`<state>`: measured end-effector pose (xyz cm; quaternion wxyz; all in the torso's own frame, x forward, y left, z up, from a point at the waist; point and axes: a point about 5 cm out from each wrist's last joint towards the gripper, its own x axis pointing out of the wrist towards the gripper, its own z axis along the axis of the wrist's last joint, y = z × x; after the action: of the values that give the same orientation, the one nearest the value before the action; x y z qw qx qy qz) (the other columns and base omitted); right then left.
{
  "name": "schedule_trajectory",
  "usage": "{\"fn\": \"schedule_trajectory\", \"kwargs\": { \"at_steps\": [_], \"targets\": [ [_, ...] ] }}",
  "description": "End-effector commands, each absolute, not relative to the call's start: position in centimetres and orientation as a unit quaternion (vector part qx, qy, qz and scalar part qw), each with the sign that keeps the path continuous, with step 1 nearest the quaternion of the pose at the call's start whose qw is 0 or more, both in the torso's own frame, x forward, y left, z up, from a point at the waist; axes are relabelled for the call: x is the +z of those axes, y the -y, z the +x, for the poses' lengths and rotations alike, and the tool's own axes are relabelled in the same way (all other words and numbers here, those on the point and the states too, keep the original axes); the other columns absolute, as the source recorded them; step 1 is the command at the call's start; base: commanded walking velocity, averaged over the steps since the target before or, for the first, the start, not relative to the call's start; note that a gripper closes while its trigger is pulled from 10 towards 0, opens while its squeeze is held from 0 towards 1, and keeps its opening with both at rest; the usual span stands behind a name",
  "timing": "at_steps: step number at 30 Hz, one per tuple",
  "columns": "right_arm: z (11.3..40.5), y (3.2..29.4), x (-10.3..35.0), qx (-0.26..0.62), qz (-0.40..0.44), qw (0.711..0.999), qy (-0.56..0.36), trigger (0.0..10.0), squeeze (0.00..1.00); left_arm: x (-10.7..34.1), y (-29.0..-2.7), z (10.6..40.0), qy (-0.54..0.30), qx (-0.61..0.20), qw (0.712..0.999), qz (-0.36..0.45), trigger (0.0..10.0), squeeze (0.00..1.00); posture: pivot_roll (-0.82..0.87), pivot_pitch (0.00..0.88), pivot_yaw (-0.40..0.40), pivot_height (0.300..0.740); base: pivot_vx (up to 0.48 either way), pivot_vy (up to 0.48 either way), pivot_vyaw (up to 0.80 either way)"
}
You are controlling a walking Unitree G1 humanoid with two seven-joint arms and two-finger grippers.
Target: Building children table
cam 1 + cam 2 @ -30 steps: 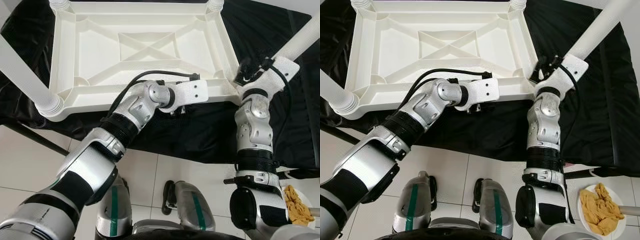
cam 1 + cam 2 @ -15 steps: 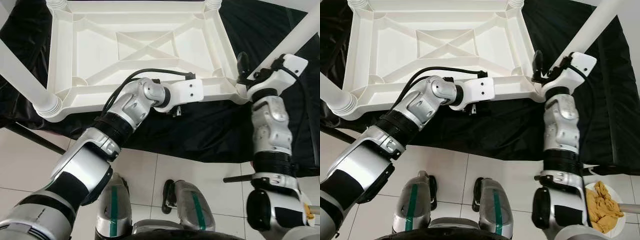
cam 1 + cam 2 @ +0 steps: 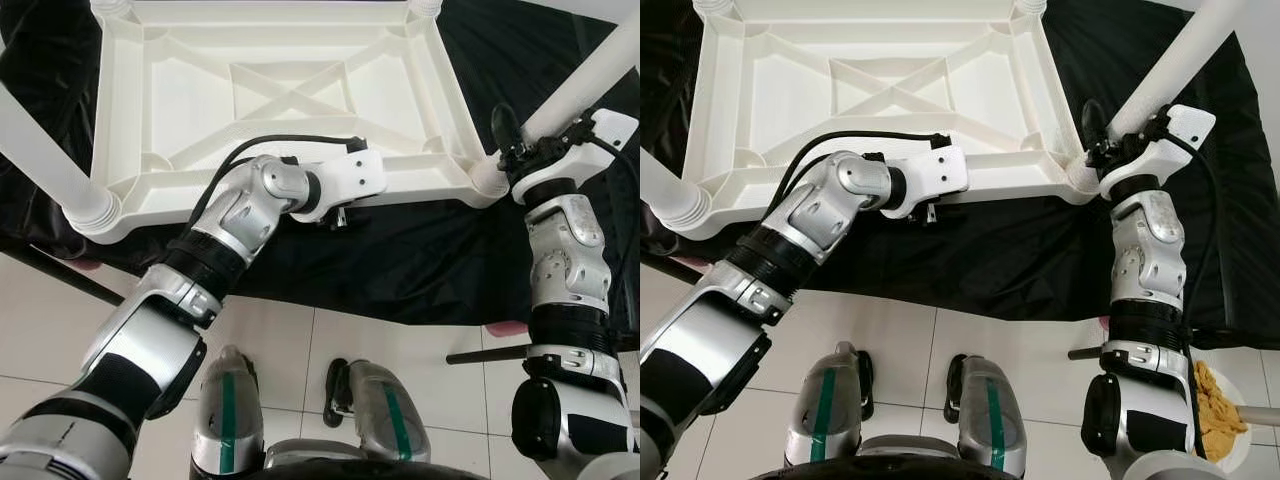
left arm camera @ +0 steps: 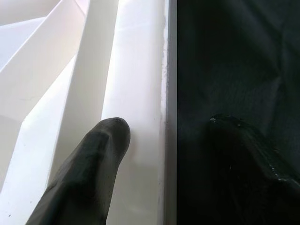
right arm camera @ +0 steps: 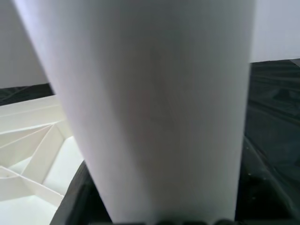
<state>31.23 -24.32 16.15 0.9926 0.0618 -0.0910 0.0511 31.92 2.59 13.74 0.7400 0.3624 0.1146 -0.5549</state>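
a white plastic table (image 3: 270,90) lay upside down on a black cloth (image 3: 420,270) spread over a low surface, its ribbed underside facing up with a moulded rectangle and crossed diagonal braces in the middle. round white legs stood in ringed sockets at the corners; the near left leg (image 3: 40,150) and the near right leg (image 3: 590,80) were smooth tubes that slanted outward in the head views. the left gripper (image 3: 335,212) sat at the table's near rim, roughly midway along it; in the left wrist view one matte black finger (image 4: 89,173) lay on the smooth white rim and the other finger (image 4: 253,154) lay outside it over the dark cloth, so the claw was spread with the rim between the fingers, and a firm pinch could not be confirmed. the right gripper (image 3: 515,145) was at the base of the near right leg, just above its socket; the right wrist view showed the white tube close up between the two black fingers, which straddled it, though contact on both sides could not be told. the floor (image 3: 60,320) was pale glossy tile. a white dish holding a crumpled yellow cloth (image 3: 1220,395) sat on the floor by the robot's right side.
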Motion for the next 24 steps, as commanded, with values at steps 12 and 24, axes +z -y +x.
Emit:
{"fn": "schedule_trajectory", "kwargs": {
  "at_steps": [12,24],
  "targets": [
    [31.0,24.7,16.2,0.074,0.054,0.992,0.091,10.0,0.0,13.7,-6.6,32.3,-0.135,-0.487,0.762,0.404,10.0,0.0,0.07,0.056,-0.061,0.74,0.0,0.0,0.0],
    [30.9,24.6,15.8,0.08,0.053,0.992,0.087,10.0,0.0,17.3,-8.1,32.0,-0.084,-0.472,0.813,0.33,10.0,0.78,0.08,0.077,-0.069,0.74,0.0,0.0,0.0]
  ]
}}
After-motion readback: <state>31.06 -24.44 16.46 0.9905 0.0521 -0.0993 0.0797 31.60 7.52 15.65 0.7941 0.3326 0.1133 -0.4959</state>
